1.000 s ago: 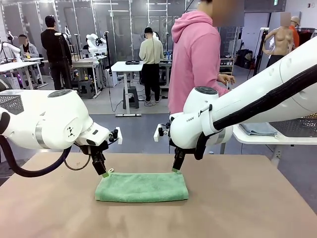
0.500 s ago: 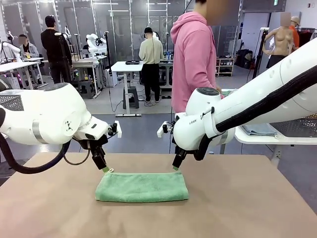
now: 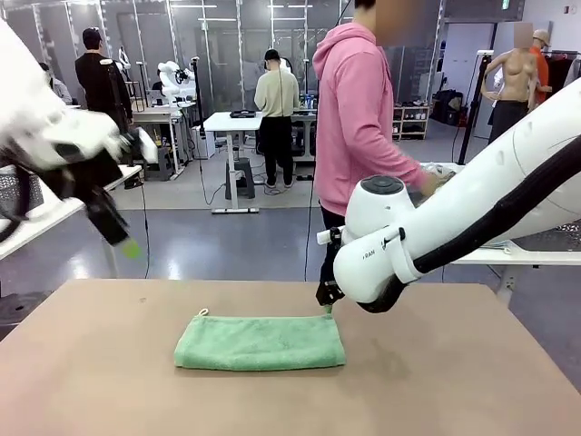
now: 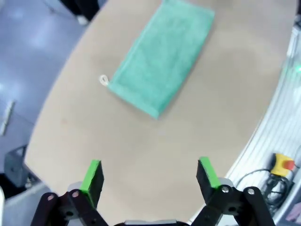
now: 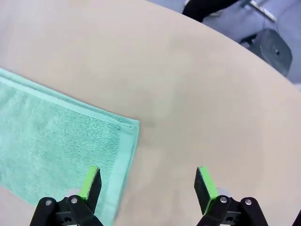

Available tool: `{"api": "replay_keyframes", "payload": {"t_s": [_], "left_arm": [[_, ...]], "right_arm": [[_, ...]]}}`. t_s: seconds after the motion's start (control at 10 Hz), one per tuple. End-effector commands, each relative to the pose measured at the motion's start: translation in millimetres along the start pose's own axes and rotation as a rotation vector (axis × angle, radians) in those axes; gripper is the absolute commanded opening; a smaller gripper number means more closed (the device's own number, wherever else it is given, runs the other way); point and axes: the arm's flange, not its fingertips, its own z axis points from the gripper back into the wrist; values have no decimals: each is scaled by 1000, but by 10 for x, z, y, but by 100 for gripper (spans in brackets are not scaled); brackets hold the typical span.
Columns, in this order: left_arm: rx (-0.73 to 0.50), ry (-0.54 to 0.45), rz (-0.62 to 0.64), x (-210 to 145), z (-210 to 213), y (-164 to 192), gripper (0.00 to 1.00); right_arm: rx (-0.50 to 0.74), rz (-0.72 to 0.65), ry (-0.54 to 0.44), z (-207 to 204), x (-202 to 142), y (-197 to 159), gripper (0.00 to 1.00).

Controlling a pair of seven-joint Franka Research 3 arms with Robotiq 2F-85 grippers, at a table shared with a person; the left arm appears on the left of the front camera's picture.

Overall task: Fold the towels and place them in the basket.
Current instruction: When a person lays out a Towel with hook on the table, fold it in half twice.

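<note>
One green towel [image 3: 260, 342] lies folded into a long flat rectangle in the middle of the tan table [image 3: 436, 381], its cord loop [image 4: 104, 80] at the far left corner. My left gripper [image 3: 127, 243] hangs high to the left, well off the cloth and blurred by motion. In its wrist view the left gripper [image 4: 149, 174] is open and holds nothing, with the towel [image 4: 162, 56] far below. My right gripper [image 3: 325, 302] hovers just above the towel's far right corner. It is open and holds nothing [image 5: 148, 182], over the towel's edge [image 5: 51, 150]. The basket is partly in view at the far left.
A person in a pink hoodie [image 3: 359, 109] stands at the table's far side, turned toward a white side table [image 3: 481, 257] on the right. A yellow box with a red button [image 4: 282, 164] sits beyond the table's near edge.
My left arm has swung up and away to the left from the towel's far left corner. The right gripper stays by the far right corner. The towel has not moved.
</note>
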Motion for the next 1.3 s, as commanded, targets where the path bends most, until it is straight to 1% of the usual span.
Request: {"api": "replay_keyframes", "payload": {"t_s": [0.0, 0.1, 0.2, 0.3, 0.5, 0.6, 0.7, 1.0, 1.1, 1.2], "left_arm": [[57, 29, 50, 0, 572, -179, 100], [79, 8, 86, -50, 1004, -296, 100], [95, -28, 87, -93, 1375, -442, 100], [138, -40, 118, -123, 1687, -579, 100], [214, -99, 97, -194, 2117, -881, 100], [229, -118, 99, -230, 2183, -970, 100], [179, -111, 96, -193, 2095, -789, 100], [179, -111, 96, -193, 2095, -789, 100], [179, -111, 96, -193, 2095, -789, 100], [179, -111, 96, -193, 2095, -789, 100]], "right_arm": [[-47, -70, 30, 32, -13, 288, 100], [-51, -84, 81, 16, -31, 338, 100], [-55, -93, 108, -23, -47, 353, 100], [-46, -105, 133, -65, -69, 356, 100], [-26, -118, 143, -175, -103, 375, 100], [-9, -122, 142, -218, -121, 367, 100], [-36, -72, 138, -125, -149, 323, 100], [-36, -72, 138, -125, -149, 323, 100], [-30, -80, 145, -167, -156, 322, 100], [0, -102, 183, -215, -143, 296, 100]]}}
